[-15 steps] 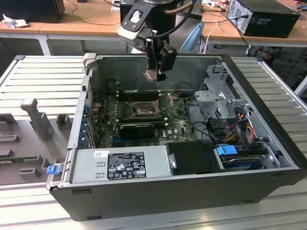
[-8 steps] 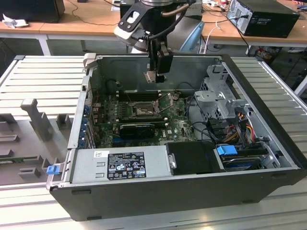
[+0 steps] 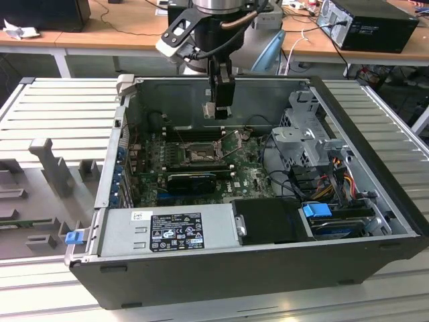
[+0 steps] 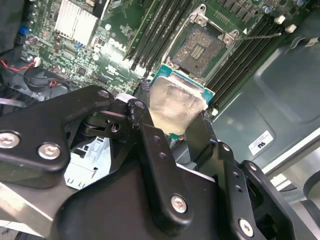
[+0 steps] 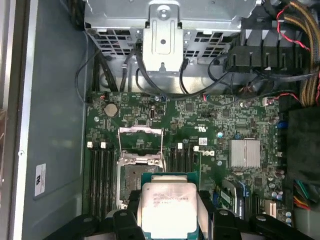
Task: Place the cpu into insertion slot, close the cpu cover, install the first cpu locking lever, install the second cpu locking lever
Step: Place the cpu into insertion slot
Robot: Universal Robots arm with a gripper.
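1. Slatted aluminium table (image 3: 60, 107) is carrying the open black desktop computer case (image 3: 201, 268); wooden benches are standing behind it.
2. We are seeing the black two-finger gripper (image 3: 217, 113) hanging above the green motherboard (image 5: 200, 125), fingers clamped on opposite edges of the flat square pale-silver cpu (image 5: 167, 207).
3. Chip is hovering in the air near the small dark square insertion slot (image 5: 131, 175), not yet seated.
4. Thin silvery metal cpu cover (image 5: 141, 131) is lying flipped open beside the slot.
5. Risks we are judging:
   - Any tilt or offset going down could be bending socket contacts.
   - A chip corner catching the rim or cover could be shifting it in the grip.
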